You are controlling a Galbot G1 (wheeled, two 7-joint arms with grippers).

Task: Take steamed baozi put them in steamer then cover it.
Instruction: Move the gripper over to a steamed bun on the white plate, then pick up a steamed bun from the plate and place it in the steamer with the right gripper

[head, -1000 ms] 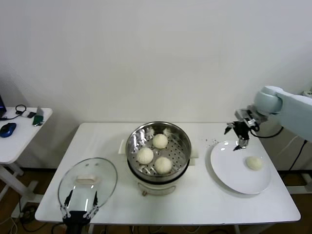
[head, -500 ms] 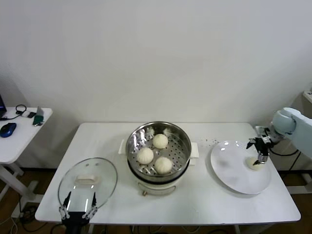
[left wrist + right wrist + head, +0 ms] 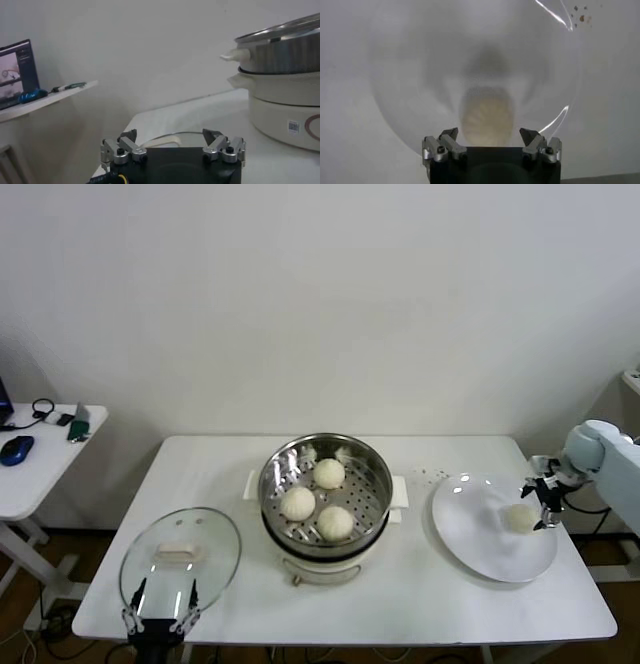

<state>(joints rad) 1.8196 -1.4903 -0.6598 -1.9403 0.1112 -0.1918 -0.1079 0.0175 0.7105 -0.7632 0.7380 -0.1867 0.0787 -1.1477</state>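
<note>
Three baozi (image 3: pixel 318 500) lie in the shiny steamer (image 3: pixel 372 463) on its cream pot base at the table's middle. One baozi (image 3: pixel 519 517) lies on the flat white plate (image 3: pixel 480 544) at the right; it also shows in the right wrist view (image 3: pixel 487 117). My right gripper (image 3: pixel 543 502) is open at the baozi's right side, low over the plate, the bun between its spread fingers (image 3: pixel 489 135). The glass cover (image 3: pixel 180 556) lies on the table at the front left. My left gripper (image 3: pixel 160 621) is open at the cover's near edge (image 3: pixel 170 137).
The steamer and pot base loom in the left wrist view (image 3: pixel 280 85). A small side table (image 3: pixel 40 454) with a mouse and small items stands at the far left. Dark crumbs (image 3: pixel 432 475) lie on the table between steamer and plate.
My right gripper has moved right and down from above the plate's far edge to the baozi on the plate. The left arm has not moved.
</note>
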